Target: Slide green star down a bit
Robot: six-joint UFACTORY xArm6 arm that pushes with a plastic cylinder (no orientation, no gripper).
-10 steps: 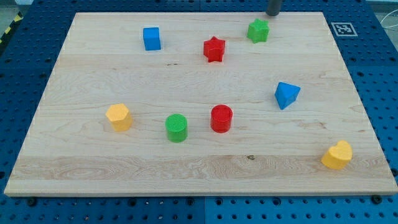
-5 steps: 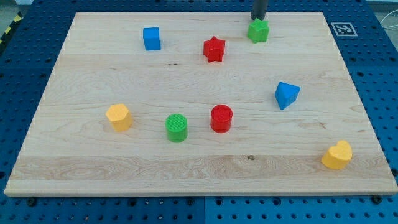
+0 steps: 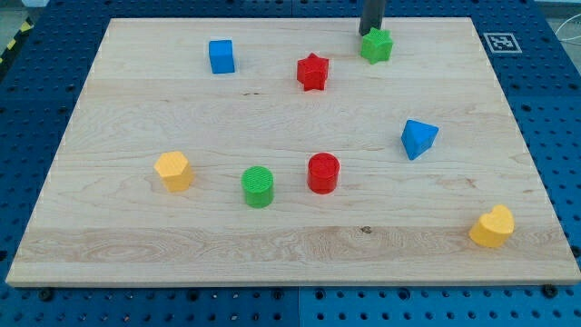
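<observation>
Right now my tip (image 3: 368,34) sits at the top edge of the pale wooden board (image 3: 136,245), touching or just beside the upper-left corner of the green star-shaped block (image 3: 377,44). The star lies below and slightly right of it, so a downward push looks lined up, if a touch off-centre. No pincer here, just the rod.
</observation>
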